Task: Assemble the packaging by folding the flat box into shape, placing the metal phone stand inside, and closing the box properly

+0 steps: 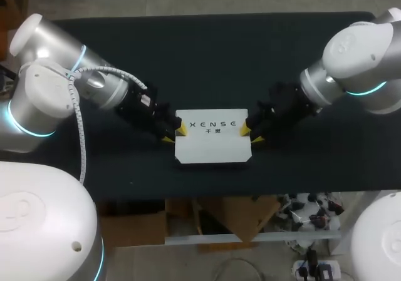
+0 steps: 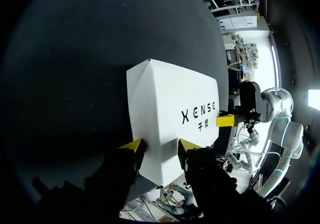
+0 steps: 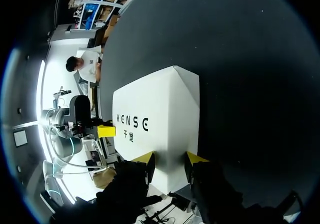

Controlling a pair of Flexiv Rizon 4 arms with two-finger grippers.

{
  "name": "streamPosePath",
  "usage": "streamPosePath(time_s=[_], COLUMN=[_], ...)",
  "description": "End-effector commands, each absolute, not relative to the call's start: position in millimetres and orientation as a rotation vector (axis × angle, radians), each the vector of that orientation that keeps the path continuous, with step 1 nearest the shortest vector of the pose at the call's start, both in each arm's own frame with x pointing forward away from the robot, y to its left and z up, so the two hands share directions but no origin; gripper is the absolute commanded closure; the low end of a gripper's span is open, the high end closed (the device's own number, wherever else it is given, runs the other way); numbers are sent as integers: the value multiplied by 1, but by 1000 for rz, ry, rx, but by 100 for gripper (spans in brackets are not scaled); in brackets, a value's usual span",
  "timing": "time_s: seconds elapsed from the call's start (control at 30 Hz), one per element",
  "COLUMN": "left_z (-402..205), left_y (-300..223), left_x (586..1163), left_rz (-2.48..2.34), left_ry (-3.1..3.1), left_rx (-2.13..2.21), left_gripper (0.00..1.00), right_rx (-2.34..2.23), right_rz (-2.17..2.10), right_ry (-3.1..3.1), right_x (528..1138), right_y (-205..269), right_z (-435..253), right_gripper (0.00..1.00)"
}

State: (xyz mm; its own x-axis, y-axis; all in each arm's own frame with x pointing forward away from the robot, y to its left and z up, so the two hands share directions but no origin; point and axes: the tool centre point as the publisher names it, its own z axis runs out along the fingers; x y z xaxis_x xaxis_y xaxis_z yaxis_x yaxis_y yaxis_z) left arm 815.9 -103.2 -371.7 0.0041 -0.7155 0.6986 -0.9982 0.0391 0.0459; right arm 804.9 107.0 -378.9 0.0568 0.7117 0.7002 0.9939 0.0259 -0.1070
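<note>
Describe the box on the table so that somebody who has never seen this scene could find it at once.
Start from the black table and look near its front edge, about halfway along. The white box lies there between the left gripper and the right gripper, one at each short end. It is the only white thing on the dark surface, with dark print on top, while its neighbours are black with yellow tips.
</note>
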Motion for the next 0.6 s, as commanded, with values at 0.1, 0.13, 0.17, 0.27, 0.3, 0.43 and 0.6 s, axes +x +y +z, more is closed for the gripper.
streamPosePath(time_s=[0.1,0.13,0.17,0.27,0.3,0.43,0.6], left_z=[-370,-370,-370,-368,-368,-365,-364], left_y=[-117,-117,-116,-117,-117,-118,-118], left_x=[820,821,821,821,821,821,822], left_rz=[618,614,610,599,595,574,554], left_ry=[-1751,-1746,-1743,-1735,-1734,-1718,-1702], left_rx=[1733,1733,1733,1739,1741,1743,1742], left_gripper=[56,56,56,56,56,57,56], right_rx=[-1722,-1720,-1722,-1722,-1722,-1717,-1717], right_rz=[-572,-571,-569,-566,-564,-556,-550], right_ry=[-1686,-1684,-1680,-1674,-1671,-1658,-1651], right_x=[811,811,811,811,811,812,812], right_y=[120,120,120,120,120,120,120], right_z=[-381,-381,-381,-379,-379,-377,-375], right_gripper=[60,60,60,60,60,60,60])
